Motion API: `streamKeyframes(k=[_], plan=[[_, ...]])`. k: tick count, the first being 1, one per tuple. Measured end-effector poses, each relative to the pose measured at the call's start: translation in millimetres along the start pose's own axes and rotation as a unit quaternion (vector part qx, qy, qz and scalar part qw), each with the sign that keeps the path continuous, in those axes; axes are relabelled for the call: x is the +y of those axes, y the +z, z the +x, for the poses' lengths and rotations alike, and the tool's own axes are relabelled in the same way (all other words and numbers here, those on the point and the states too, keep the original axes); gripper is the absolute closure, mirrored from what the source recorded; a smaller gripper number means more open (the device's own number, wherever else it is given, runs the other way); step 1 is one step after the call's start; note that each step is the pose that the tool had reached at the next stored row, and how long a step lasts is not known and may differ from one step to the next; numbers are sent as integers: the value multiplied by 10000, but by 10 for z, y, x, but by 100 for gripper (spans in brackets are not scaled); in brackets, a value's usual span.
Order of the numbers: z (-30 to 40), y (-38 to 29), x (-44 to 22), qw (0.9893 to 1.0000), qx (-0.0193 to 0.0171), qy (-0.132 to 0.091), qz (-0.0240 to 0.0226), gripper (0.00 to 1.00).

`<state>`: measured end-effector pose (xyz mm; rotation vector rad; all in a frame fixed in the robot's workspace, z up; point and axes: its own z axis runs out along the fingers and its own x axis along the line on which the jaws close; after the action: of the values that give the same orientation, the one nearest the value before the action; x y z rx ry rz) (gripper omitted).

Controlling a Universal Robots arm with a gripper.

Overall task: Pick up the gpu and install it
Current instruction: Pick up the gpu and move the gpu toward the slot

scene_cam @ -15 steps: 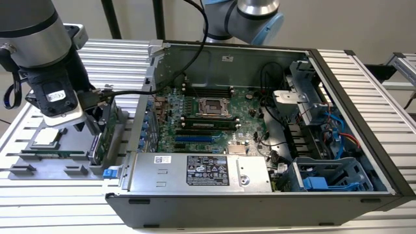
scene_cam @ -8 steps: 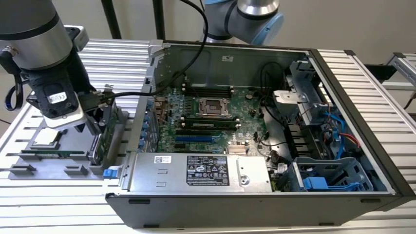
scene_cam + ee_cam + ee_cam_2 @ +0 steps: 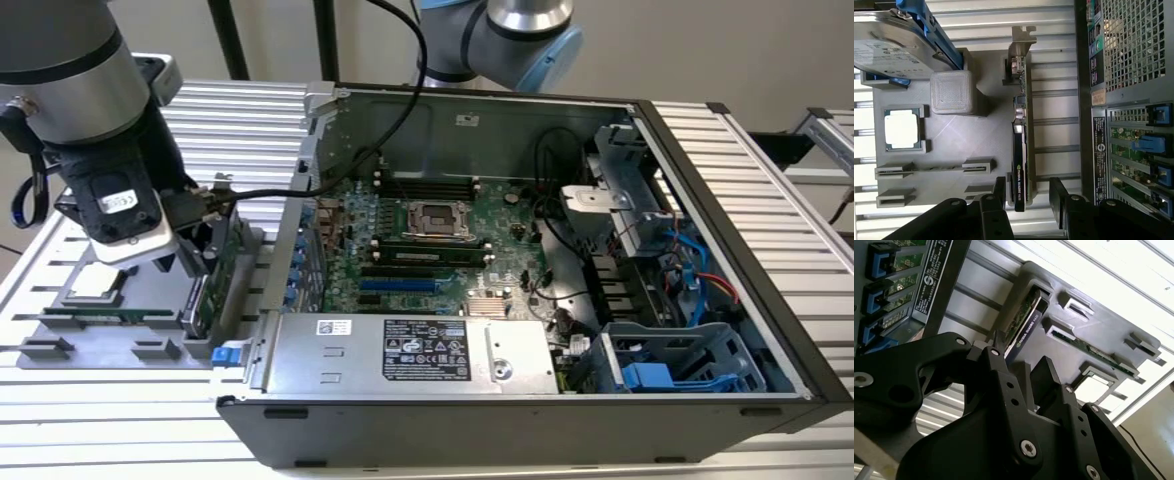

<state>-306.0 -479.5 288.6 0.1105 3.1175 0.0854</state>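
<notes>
Pickup is the step in hand, we judge: the gripper, fingers spread, sits astride the end of the gpu away from its bracket, with a gap on either face. The card stands on edge in a grey tray at the exterior view's left, just beside the open case. A clean grasp calls for closing squarely on its flat faces. The table is ribbed metal, with a pale wall behind.
</notes>
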Motion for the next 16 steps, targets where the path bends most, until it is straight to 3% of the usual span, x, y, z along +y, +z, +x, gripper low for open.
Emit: streamKeyframes(k=[16], plan=[[7, 111, 11, 10000, -5, 1, 0, 0]])
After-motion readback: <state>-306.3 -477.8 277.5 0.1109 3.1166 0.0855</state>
